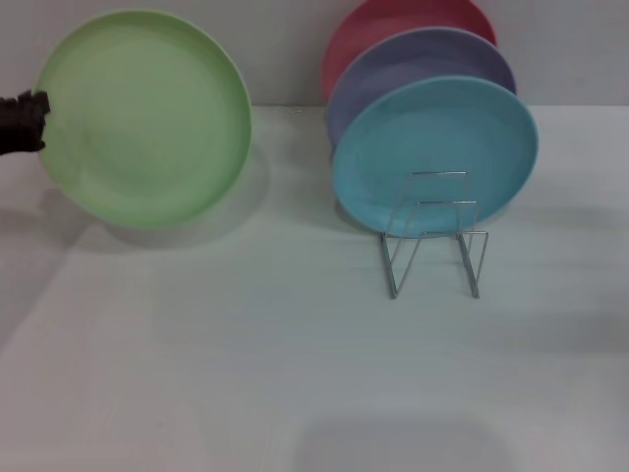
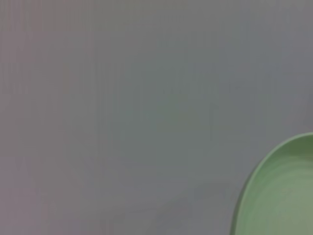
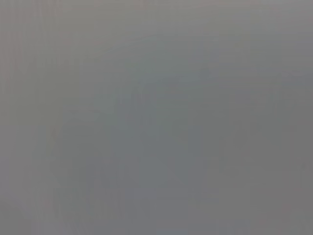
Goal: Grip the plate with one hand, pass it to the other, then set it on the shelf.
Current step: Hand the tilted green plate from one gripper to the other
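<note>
A: Four plates show in your head view. The light green plate (image 1: 145, 118) is held up on edge at the far left, lifted off the white table (image 1: 295, 374), its face turned toward you and its shadow falling on the table just beneath it.

B: What has hold of it?

A: Your left gripper (image 1: 29, 120). Only its black tip shows, at the left border, touching the plate's left rim. The jaws look closed on that rim, though you see very little of them. Your left wrist view shows only a curved piece of the green plate (image 2: 283, 196) in one corner against plain grey.

B: And the right gripper?

A: You cannot see it in any view; your right wrist view is plain grey.

B: Where is the rack?

A: The wire rack (image 1: 434, 236) stands on the table to the right of centre, well apart from the green plate. A turquoise plate (image 1: 432, 157) stands upright in it, a lavender plate (image 1: 432, 54) just behind that, and a pink plate (image 1: 393, 20) behind both. The front loops of the rack are bare.
</note>
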You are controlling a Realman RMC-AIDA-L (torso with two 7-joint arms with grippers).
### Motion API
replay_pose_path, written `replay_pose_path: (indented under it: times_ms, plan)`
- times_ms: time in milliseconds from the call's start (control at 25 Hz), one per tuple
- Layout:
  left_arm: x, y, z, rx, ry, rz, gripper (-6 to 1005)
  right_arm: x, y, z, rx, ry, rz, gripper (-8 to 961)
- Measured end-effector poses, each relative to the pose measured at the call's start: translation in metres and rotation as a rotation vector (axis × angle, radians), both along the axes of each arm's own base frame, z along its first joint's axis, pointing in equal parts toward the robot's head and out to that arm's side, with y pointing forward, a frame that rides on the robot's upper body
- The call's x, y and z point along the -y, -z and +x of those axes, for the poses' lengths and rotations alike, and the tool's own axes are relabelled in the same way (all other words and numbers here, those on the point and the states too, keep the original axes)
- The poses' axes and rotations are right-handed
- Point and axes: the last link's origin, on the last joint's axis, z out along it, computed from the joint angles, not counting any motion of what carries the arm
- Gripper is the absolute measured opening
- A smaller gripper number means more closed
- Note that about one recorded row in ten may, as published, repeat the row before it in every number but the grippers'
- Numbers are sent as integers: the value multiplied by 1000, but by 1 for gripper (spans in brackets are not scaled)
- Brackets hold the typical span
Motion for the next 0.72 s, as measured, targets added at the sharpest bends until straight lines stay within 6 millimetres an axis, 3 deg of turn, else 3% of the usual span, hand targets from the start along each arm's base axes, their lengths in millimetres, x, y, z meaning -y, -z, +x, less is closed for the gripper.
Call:
replay_pose_path:
  times_ms: [720]
  plan:
    - [-8, -1, 8, -106, 167, 99, 32, -3, 2, 5, -8, 39, -16, 606]
